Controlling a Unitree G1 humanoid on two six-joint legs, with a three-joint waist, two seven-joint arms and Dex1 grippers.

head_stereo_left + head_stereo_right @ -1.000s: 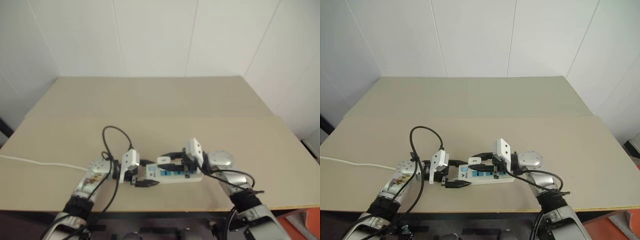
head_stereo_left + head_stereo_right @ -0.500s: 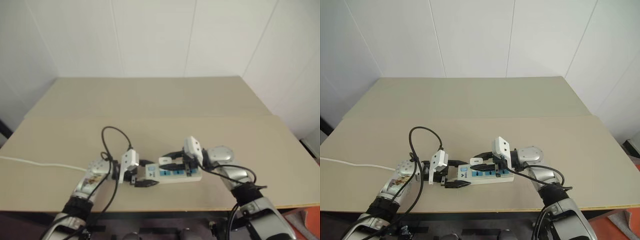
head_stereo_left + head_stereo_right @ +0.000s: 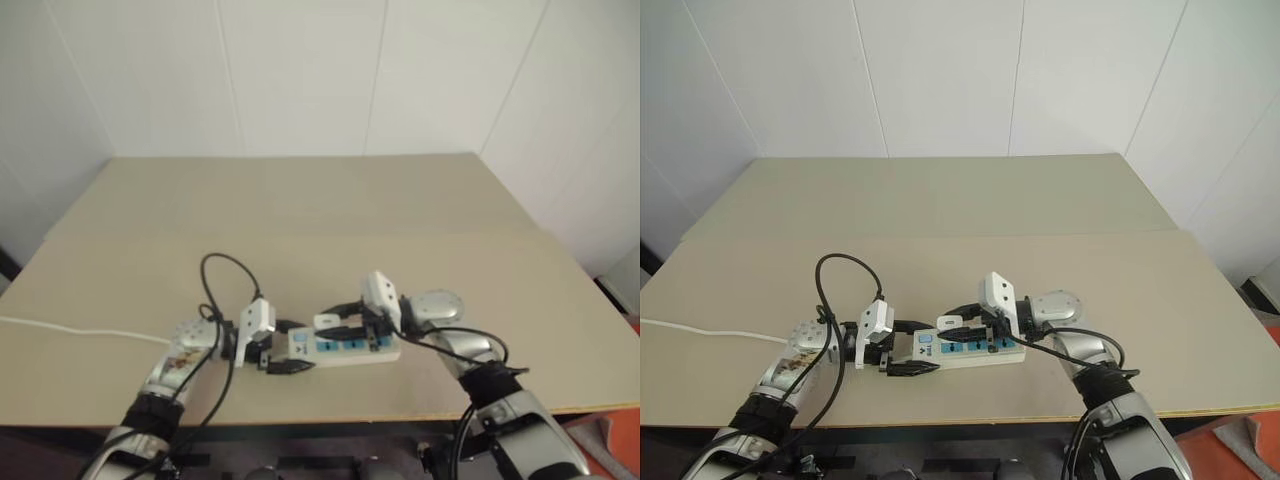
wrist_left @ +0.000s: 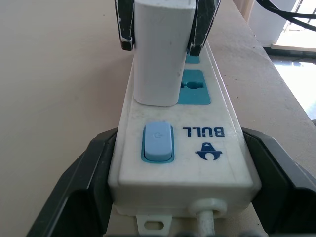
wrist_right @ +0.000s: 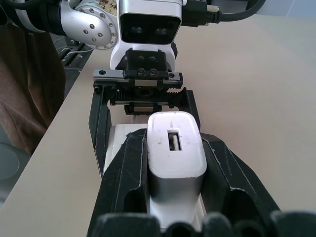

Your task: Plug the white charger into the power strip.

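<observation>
A: Item one, the right gripper (image 5: 175,197)?
B: Clamped on the white charger (image 5: 175,148). One black finger presses each side of it, and the face with the dark port hole is turned toward that wrist's camera.

A: Where does the charger sit?
B: Standing upright on the power strip (image 4: 185,143), over the blue socket face nearest the switch. In the left wrist view its base rests on the strip's top, just beyond the pale blue switch button (image 4: 158,142). Whether the pins are fully home cannot be told.

A: Item two, the left gripper (image 4: 185,197)?
B: Spread wide around the switch end of the strip, one black finger along each long side, close against the strip's walls. Actual contact cannot be told for sure.

A: The strip itself?
B: A long white bar lying flat on the table (image 3: 940,215), near its front edge, between the two grippers. Another blue socket face shows beyond the charger. The strip's white cord (image 4: 205,219) leaves the switch end.

A: Anything further out?
B: A white cable (image 3: 700,331) lies across the table at the robot's left. A black cable (image 3: 835,280) loops up over the left wrist. White wall panels (image 3: 940,70) stand behind the table.
</observation>
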